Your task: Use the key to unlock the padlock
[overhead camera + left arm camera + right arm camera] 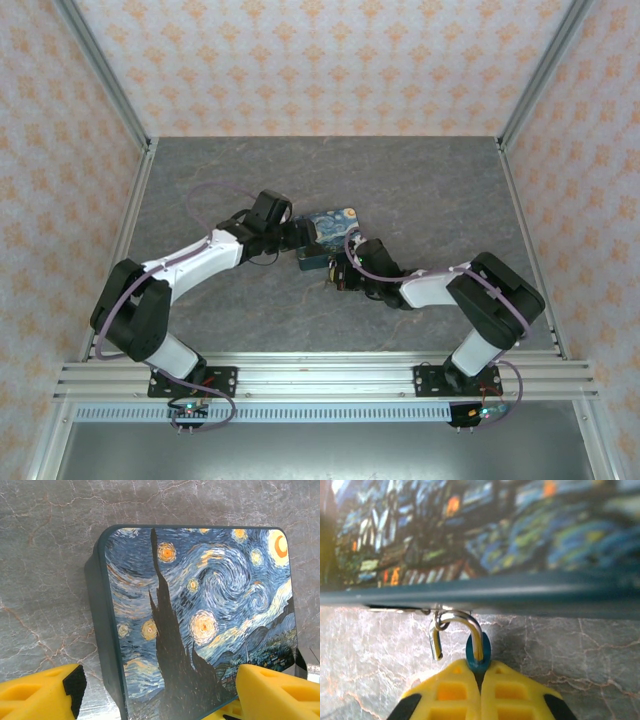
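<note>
Teal padlock (478, 654), shackle (462, 616) at twelve o'clock hooked to the painted box (200, 605), sits pinched in the right gripper's (480, 676) clenched jaws; the left gripper's (160, 682) released jaws flank that box.

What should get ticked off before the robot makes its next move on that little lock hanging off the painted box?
1. Right end effector shut on the padlock: ok, both fingers pinch its teal body.
2. Shackle released from the body: looks ok, as one end hangs loose beside it.
3. Shackle off the box: not ok, it is hooked through the hasp ring.
4. Left end effector steadying the painted box: cannot tell. Its fingers straddle the near end, with a gap showing at the left finger.
5. Where the key is: cannot tell.
</note>
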Robot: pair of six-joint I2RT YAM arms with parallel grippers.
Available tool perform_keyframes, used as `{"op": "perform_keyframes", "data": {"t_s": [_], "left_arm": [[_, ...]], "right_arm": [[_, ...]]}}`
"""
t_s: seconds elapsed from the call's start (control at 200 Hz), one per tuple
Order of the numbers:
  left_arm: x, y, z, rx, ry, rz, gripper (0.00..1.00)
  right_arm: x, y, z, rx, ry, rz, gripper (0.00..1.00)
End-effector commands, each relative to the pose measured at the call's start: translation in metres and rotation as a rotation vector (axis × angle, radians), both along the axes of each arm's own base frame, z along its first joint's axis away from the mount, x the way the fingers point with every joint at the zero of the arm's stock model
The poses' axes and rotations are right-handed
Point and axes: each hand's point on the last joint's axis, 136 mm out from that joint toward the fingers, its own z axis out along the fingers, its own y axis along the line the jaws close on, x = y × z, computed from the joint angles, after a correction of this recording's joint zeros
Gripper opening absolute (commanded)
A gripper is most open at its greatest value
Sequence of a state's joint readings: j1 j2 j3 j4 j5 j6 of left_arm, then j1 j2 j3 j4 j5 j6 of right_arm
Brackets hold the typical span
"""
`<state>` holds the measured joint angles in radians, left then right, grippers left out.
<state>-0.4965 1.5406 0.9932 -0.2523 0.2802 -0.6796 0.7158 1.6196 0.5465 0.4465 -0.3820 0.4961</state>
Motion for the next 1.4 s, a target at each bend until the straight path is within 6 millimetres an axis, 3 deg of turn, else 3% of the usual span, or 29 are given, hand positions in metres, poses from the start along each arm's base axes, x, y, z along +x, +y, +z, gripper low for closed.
{"op": "perform_keyframes", "data": {"t_s": [0.0, 0.235, 0.345, 0.49, 0.981, 1.396], "left_arm": [[0.01, 0.002, 0.009, 0.025, -0.022, -0.008, 0.8], [0.006, 0.004, 0.005, 0.217, -0.039, -0.063, 0.8], [0.002, 0.005, -0.002, 0.384, -0.052, -0.107, 0.8], [-0.006, 0.001, -0.015, 0.473, -0.045, -0.138, 0.8], [-0.026, -0.01, -0.057, 0.583, 0.027, -0.201, 0.8], [-0.036, -0.011, -0.082, 0.586, 0.095, -0.234, 0.75]], "right_arm": [[-0.001, -0.011, -0.007, -0.038, 0.002, -0.041, 0.0], [-0.002, -0.023, -0.001, -0.034, -0.004, -0.098, 0.0], [-0.002, -0.024, 0.0, -0.017, 0.007, -0.123, 0.0], [-0.001, -0.027, -0.002, -0.006, 0.031, -0.16, 0.0], [0.008, -0.032, 0.005, 0.158, 0.133, -0.383, 0.0], [0.032, -0.037, 0.02, 0.253, 0.122, -0.496, 0.0]]}}
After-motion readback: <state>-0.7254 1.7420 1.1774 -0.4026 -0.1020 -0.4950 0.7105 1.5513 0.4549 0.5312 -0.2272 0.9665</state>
